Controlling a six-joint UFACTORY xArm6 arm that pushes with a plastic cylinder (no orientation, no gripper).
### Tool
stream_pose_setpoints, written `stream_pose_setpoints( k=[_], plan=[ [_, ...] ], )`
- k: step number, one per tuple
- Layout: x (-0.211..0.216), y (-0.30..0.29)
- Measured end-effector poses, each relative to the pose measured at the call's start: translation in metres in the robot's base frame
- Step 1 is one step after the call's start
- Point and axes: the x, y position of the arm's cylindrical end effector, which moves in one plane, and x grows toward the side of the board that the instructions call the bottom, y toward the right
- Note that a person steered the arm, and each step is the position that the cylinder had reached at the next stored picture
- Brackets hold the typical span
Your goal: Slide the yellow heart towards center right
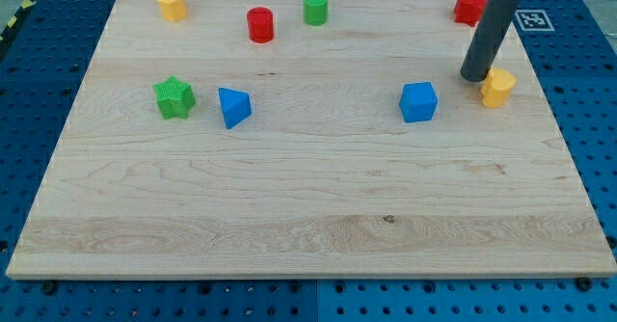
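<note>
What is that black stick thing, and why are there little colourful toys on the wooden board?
The black stick is the end of a robot arm. It has no hand and holds nothing; my tip slides on the wooden board and pushes blocks. One camera looks down at the board. The tip sits just left of the yellow heart, very close. A blue cube lies further left, then a blue triangle and green star. Along the top: a yellow block, red cylinder, green cylinder and a red block partly behind the stick.
</note>
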Motion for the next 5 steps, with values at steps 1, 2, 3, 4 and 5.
stream_pose_setpoints(
  k=[1,2,3,4,5],
  plan=[
    [0.0077,0.0],
    [0.0125,0.0],
    [0.0173,0.0],
    [0.0174,0.0],
    [0.0177,-0.002]
  ],
)
